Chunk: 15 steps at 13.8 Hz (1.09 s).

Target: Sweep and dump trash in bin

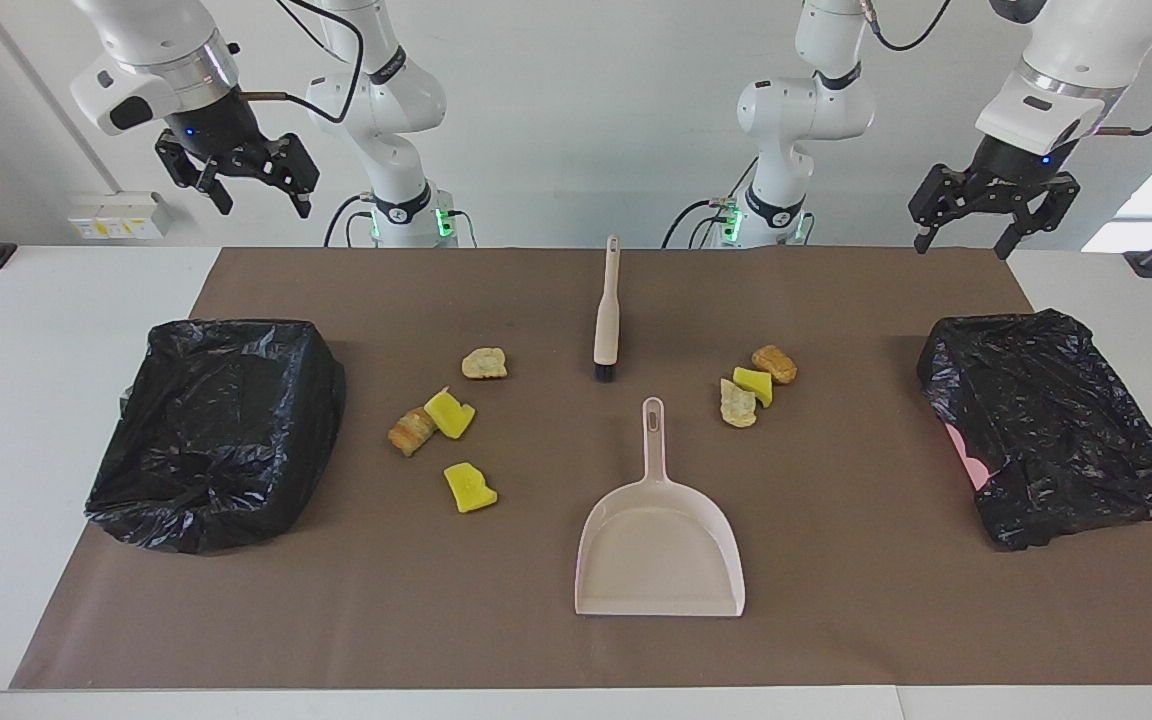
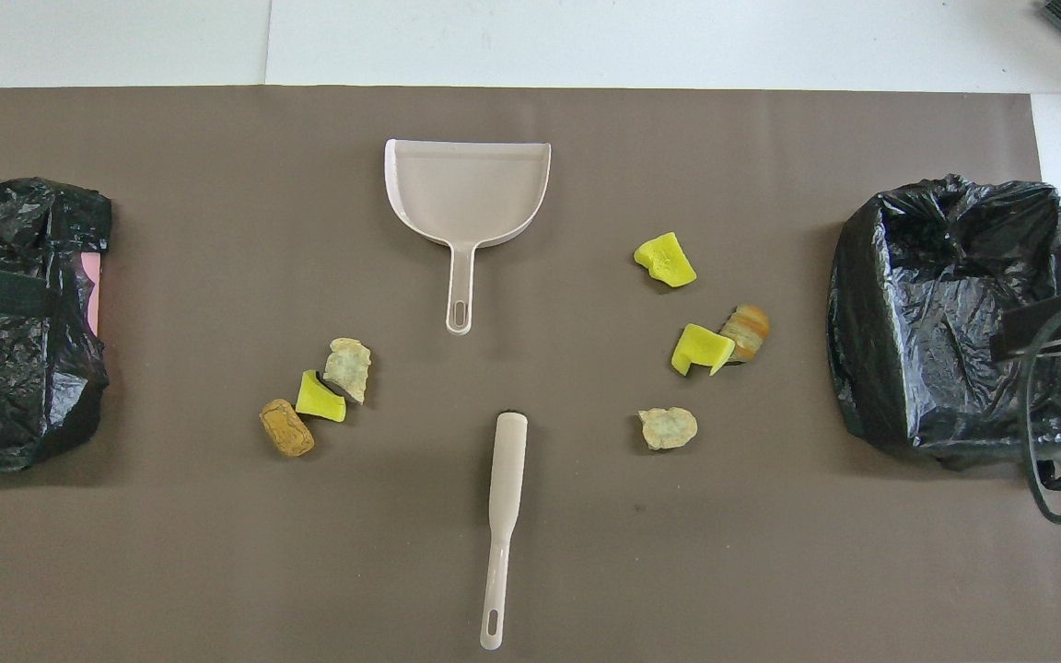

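Left gripper (image 1: 993, 222) up in the air by its own end of the table, fingers apart, holding nothing

Right gripper (image 1: 254, 185) the same, up high, fingers apart, empty

Down on the brown mat (image 1: 836, 620): brush (image 1: 606, 315) near the robots, dustpan (image 1: 658, 540) farther out, trash (image 1: 448, 412) in small bits on both sides, a black-lined bin (image 1: 221, 430) at each end

The left arm's black two-finger claw (image 1: 992, 222) hangs open and empty above the crumpled black bag-lined bin (image 1: 1046, 440) at its end of the brown mat (image 1: 836, 620). The right claw (image 1: 248, 182), also open, hangs over the mat's edge above the other black-lined bin (image 1: 221, 430). Between them lie the pale beige brush (image 1: 607, 312), pale pink plastic dustpan (image 1: 658, 545) and yellow and tan trash chunks (image 1: 450, 414).
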Each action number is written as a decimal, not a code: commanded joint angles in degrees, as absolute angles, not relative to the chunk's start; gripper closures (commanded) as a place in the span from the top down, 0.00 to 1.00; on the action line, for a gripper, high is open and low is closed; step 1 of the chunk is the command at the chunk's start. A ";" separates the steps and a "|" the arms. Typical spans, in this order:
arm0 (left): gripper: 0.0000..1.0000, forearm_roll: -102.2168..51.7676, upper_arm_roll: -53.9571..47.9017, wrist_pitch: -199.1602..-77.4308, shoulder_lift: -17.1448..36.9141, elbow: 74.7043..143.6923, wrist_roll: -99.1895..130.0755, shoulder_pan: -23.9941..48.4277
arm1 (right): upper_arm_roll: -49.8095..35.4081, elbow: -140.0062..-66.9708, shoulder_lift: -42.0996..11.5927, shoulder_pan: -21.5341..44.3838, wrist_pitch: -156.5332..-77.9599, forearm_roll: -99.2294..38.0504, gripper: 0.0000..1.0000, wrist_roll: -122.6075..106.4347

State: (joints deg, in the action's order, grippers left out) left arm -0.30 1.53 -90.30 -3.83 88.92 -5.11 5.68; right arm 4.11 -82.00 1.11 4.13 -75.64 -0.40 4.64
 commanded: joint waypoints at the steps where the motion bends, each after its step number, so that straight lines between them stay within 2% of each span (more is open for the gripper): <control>1: 1.00 -0.62 1.32 -91.05 -4.48 89.74 -4.83 5.27 | 3.96 -83.14 2.20 3.69 -76.64 -1.32 1.00 3.34; 10: 1.00 -0.53 1.32 -91.05 -4.48 89.74 -4.83 5.27 | 3.25 -84.55 3.34 3.87 -76.90 -0.97 1.00 0.11; 15: 1.00 -0.62 1.32 -91.05 -4.48 89.74 -4.83 5.27 | 2.73 -83.85 0.10 6.67 -77.08 -0.88 1.00 -2.65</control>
State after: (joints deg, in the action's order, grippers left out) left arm -0.30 1.53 -90.30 -3.83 88.92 -5.11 5.68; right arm 3.13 -82.84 1.41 5.38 -75.64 -0.50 -2.09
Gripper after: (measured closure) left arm 0.000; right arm 0.000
